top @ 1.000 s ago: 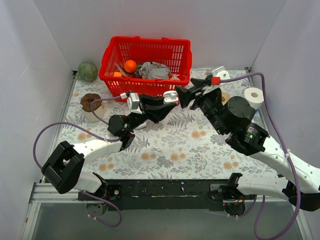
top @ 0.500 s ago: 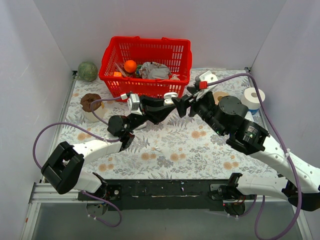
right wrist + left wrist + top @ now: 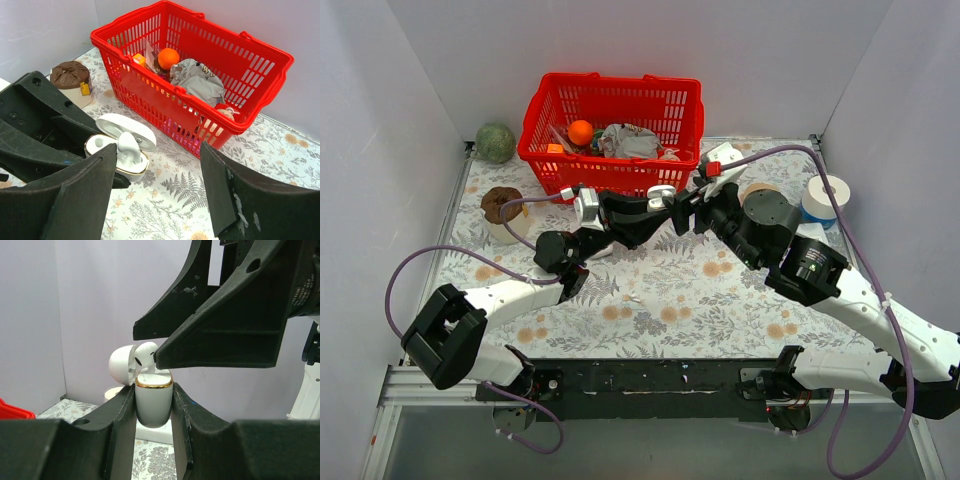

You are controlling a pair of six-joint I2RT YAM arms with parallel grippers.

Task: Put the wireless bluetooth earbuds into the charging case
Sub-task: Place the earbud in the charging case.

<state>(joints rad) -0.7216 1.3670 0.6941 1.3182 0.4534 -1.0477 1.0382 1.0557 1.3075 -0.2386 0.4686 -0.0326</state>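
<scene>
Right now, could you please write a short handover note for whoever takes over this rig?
Left end effector: shut on the charging case, held upright, lid open.
Right end effector: open, one finger beside the earbud.
Done: one earbud stands in its socket, not fully seated by the look of it.
To do: press it home; the other socket looks empty, and no second earbud is in view.

Red plastic mesh basket [image 3: 616, 78] at rear centre of floral-covered table [image 3: 650, 300]. Green round ball [image 3: 495, 142] left of it in back corner. Brown-lidded round tub [image 3: 501, 204] just before ball. White paper roll [image 3: 823, 196] at right edge. White oval plastic charging case [image 3: 154, 402] before basket, above table, between left jaws. Tiny white glossy plastic earbud [image 3: 145, 354] in case's mouth, between right jaws.
</scene>
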